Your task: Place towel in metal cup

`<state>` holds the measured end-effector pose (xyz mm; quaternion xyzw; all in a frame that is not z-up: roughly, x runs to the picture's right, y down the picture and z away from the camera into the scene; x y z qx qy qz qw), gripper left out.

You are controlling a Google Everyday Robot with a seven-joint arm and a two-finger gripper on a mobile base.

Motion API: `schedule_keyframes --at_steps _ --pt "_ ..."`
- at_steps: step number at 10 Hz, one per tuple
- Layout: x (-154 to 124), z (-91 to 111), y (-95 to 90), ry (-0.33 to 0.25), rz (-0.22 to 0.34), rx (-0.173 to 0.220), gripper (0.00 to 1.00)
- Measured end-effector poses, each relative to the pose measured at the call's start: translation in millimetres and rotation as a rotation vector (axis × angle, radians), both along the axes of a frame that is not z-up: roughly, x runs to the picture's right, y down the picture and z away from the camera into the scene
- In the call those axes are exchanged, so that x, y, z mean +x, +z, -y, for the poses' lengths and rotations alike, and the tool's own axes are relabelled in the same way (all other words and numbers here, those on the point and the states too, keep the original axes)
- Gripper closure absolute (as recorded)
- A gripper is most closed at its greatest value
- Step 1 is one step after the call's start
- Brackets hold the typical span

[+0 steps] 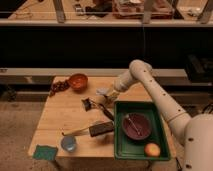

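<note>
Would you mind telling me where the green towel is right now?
The green towel lies at the table's front-left corner in the camera view, just left of the metal cup, far from the gripper near the table's middle.

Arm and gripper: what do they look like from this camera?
The arm is smooth cream-white, with rounded tubular links and bulbous joints, small dark dots along the links, and no visible cables. The gripper, over the table's back middle, looks pale grey-white at the wrist end.
</note>
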<state>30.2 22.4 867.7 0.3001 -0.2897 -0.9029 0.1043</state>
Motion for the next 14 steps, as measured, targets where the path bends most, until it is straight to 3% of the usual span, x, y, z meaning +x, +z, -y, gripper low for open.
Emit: schedule_keyframes --at_steps 6,12,14 --pt "-6 -4 17.0 -0.042 -0.127 0.027 0.99" --pt "-4 -3 23.5 -0.043 -0.160 0.014 0.45" --pt "-3 -3 26.0 -0.043 -0.163 0.005 0.23"
